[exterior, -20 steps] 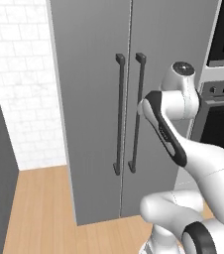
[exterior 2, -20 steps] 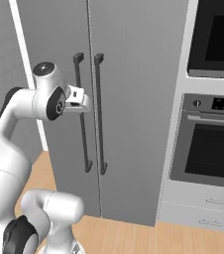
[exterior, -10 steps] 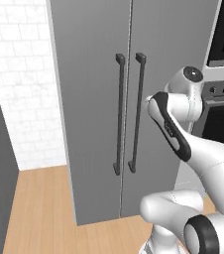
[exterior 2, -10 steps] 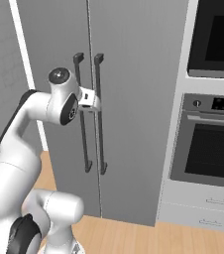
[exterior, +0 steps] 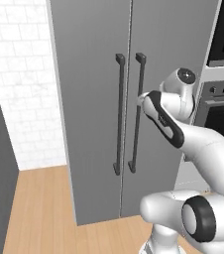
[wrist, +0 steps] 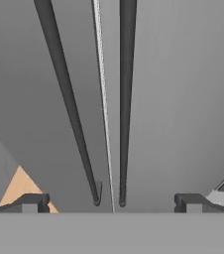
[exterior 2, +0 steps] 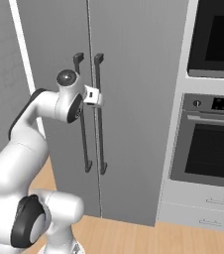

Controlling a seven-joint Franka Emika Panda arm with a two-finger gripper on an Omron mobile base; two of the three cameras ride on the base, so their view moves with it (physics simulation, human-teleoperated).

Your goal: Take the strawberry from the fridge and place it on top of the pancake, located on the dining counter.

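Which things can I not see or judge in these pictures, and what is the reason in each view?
- Strawberry: not visible; both doors of the fridge are shut in both base views.
- Fridge shelves and bins: hidden behind the same doors.
- Fridge top: cut off by the upper edge in both base views.
- Gripper: the arm covers it in the left base view; the hand view shows open fingertips flanking both handles, contact unclear.

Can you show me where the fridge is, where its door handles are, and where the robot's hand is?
fridge [exterior: 89, 74]: left base view, on the flat grey left door.
door handles [exterior 2: 99, 114]: right base view, on the right dark bar.
gripper [wrist: 111, 202]: hand view, midway between its two open dark tips.
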